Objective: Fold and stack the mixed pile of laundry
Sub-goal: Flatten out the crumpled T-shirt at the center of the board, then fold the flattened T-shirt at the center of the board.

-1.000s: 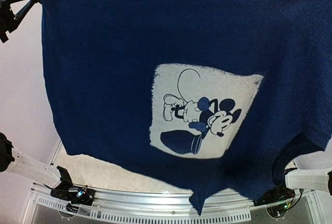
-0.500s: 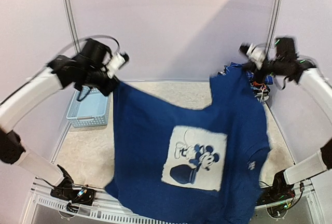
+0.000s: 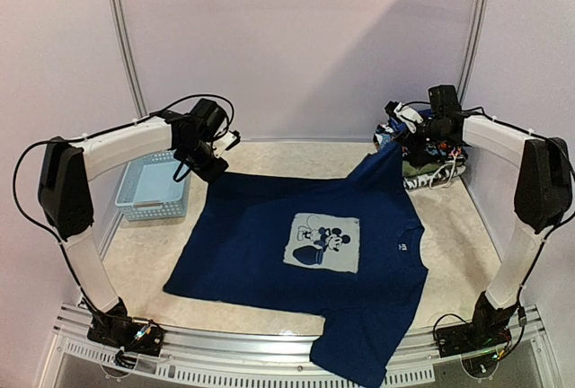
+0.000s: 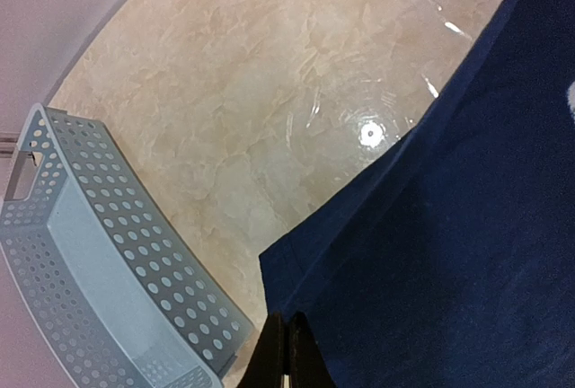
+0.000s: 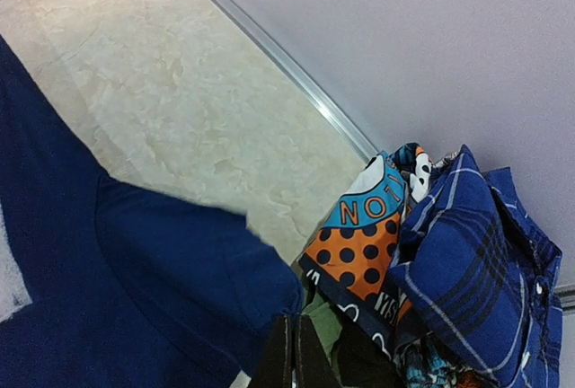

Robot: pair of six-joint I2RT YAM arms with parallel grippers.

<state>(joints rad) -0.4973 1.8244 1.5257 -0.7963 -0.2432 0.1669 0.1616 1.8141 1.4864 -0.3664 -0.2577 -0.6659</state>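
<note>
The navy T-shirt (image 3: 252, 235) is spread out with its near part on the table and its far edge held up, its pale print (image 3: 322, 242) facing up. My left gripper (image 3: 214, 165) is shut on its far left corner; the left wrist view shows the closed fingertips (image 4: 287, 321) pinching the navy cloth (image 4: 449, 226). My right gripper (image 3: 395, 136) is shut on the shirt's far right corner (image 5: 269, 289), next to the rest of the laundry pile (image 3: 436, 159). That pile holds the blue plaid shirt (image 5: 476, 253) and an orange polka-dot garment (image 5: 359, 244). The shirt's near edge hangs over the table's front.
The light-blue slotted basket (image 3: 153, 186) stands at the far left, just left of my left gripper; it also shows in the left wrist view (image 4: 90, 271). Walls and metal frame posts close the back and sides.
Both arms swung the shirt from high up near the camera down and away. Its near part now lies on the table, the far corners still held up, with the arms stretched to the far side.
</note>
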